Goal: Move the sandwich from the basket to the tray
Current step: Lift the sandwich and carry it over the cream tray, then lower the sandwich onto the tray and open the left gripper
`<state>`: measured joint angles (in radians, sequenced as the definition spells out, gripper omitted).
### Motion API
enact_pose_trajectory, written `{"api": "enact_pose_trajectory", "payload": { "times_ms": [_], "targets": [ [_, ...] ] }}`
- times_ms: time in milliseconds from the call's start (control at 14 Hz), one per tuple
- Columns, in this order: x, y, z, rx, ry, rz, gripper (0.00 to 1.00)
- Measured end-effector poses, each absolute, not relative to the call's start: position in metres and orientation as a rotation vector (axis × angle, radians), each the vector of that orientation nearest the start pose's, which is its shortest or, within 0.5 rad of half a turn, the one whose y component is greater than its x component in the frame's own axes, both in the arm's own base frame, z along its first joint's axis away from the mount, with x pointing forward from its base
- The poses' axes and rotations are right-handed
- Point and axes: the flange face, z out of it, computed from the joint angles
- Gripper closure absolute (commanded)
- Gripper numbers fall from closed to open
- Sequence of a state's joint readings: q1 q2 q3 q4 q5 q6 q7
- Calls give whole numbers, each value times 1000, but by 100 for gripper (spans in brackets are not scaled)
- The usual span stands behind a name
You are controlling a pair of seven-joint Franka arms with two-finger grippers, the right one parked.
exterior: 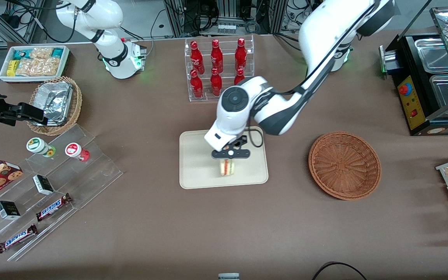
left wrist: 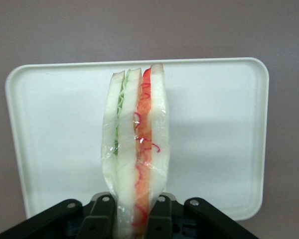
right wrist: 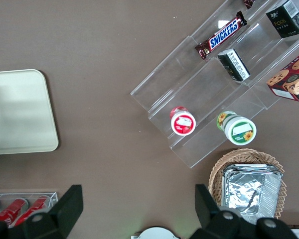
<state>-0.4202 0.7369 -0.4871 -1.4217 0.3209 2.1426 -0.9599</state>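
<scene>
My left arm's gripper (exterior: 228,158) is over the cream tray (exterior: 196,171), shut on the sandwich (exterior: 226,167). The sandwich is a plastic-wrapped wedge of pale bread with red and green filling, held by its upper end. In the left wrist view the sandwich (left wrist: 137,144) sits pinched between the two black fingers (left wrist: 100,219), with the tray (left wrist: 214,124) under it. I cannot tell whether the sandwich touches the tray. The reddish-brown wicker basket (exterior: 344,165) stands empty beside the tray, toward the working arm's end of the table.
A clear rack of red bottles (exterior: 218,68) stands farther from the front camera than the tray. A clear stepped shelf with snacks (exterior: 41,186) and a tan basket with foil (exterior: 55,100) lie toward the parked arm's end. A black food warmer (exterior: 430,77) stands at the working arm's end.
</scene>
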Motion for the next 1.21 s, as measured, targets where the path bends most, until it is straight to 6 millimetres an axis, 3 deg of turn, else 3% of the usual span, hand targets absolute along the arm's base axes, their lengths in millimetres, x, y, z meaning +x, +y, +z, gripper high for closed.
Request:
{"api": "enact_pose_trajectory", "payload": {
  "times_ms": [214, 429, 500, 571, 714, 1000, 1214],
  "targets": [
    [504, -530, 258, -3188, 32, -29, 87],
    [501, -533, 239, -3174, 56, -27, 85],
    [500, -533, 235, -3166, 64, -31, 79],
    [499, -534, 232, -3160, 70, -30, 63],
    [496, -536, 228, -3155, 77, -26, 0],
    [500, -537, 233, -3162, 57, -44, 0],
    [510, -538, 265, -3176, -12, -100, 0]
  ]
}}
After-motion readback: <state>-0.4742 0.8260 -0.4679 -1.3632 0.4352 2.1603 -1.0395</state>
